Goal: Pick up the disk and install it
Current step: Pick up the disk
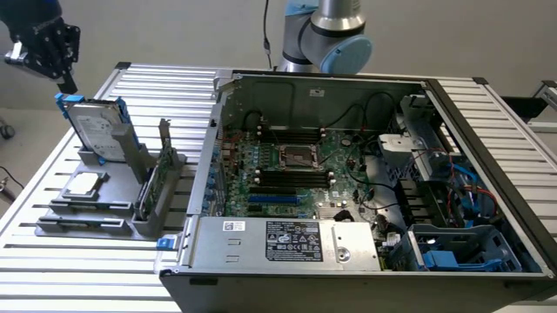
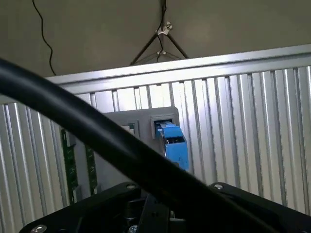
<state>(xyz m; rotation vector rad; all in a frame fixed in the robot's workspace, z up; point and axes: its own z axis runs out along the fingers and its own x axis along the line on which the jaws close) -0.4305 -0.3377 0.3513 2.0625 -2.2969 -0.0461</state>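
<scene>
Upper left in the exterior view, the clenched, empty gripper (image 1: 67, 83) hangs just above the upright disk (image 1: 94, 127).

The disk (image 1: 94, 127) has a dull silver-grey metal face and bright blue plastic rails with a slight sheen. The holder (image 1: 78, 225) looks like matt grey plastic. The desk (image 1: 52, 261) is ribbed, shiny bare metal. The computer case (image 1: 218, 251) is smooth grey sheet metal. The hand (image 1: 66, 85) is matt black.
</scene>
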